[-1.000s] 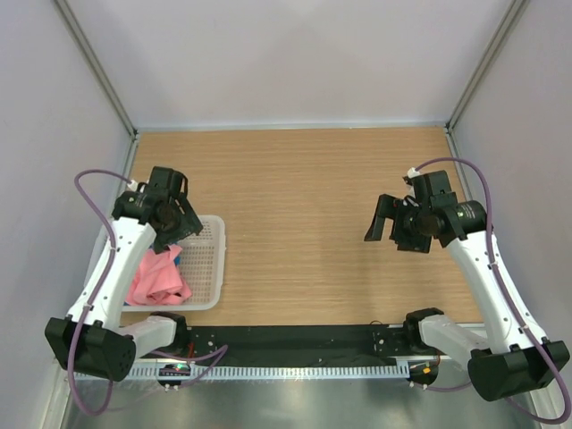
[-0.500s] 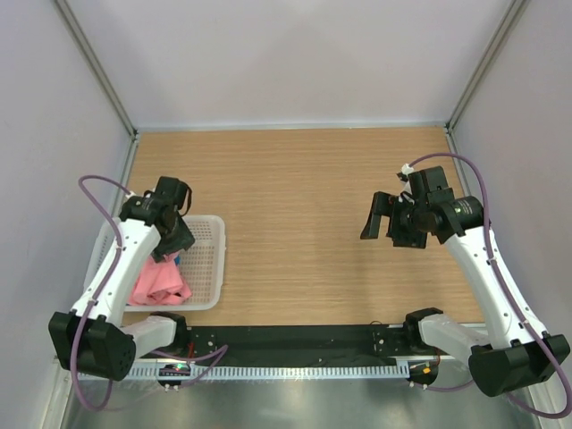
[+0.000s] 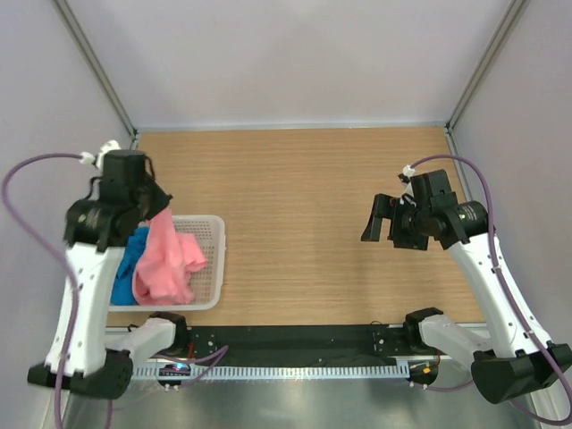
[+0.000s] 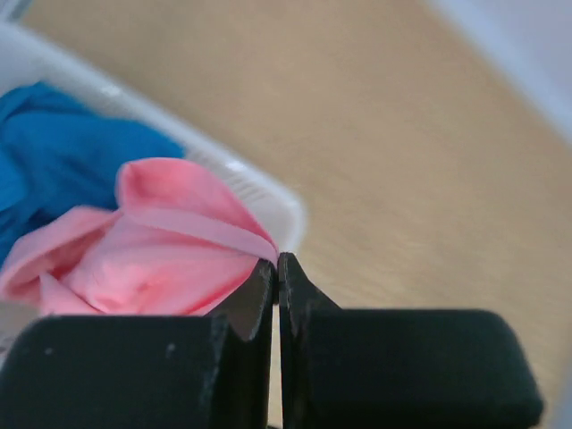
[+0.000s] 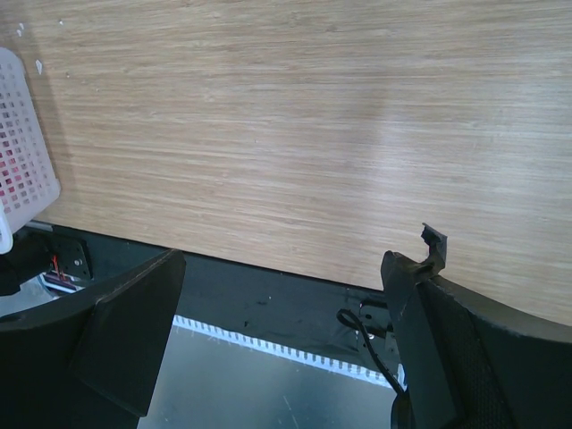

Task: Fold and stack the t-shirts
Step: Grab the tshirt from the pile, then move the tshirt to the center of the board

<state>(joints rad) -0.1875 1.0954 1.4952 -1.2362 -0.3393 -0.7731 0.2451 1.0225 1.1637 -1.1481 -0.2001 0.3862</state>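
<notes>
The salmon pink t-shirt (image 3: 168, 259) hangs in a bunch from my left gripper (image 3: 154, 210), which is raised above the white basket (image 3: 213, 234). In the left wrist view the jaws of the left gripper (image 4: 277, 261) are pressed together on an edge of the pink t-shirt (image 4: 161, 264). The blue t-shirt (image 3: 130, 261) lies crumpled in the basket, behind the pink one (image 4: 63, 152). My right gripper (image 3: 381, 220) hovers over the table's right half, open and with nothing between its fingers (image 5: 284, 268).
The basket rim (image 4: 279, 207) sits just beyond the pink cloth, at the table's left front. Bare wooden tabletop (image 3: 304, 197) spreads between the arms. The basket's corner (image 5: 20, 134) shows in the right wrist view, with the table's dark front edge (image 5: 268, 286) below.
My left gripper dipped into the basket, shut on the pink t-shirt and rose up and leftward with it, uncovering the blue one. The right arm barely moved.
</notes>
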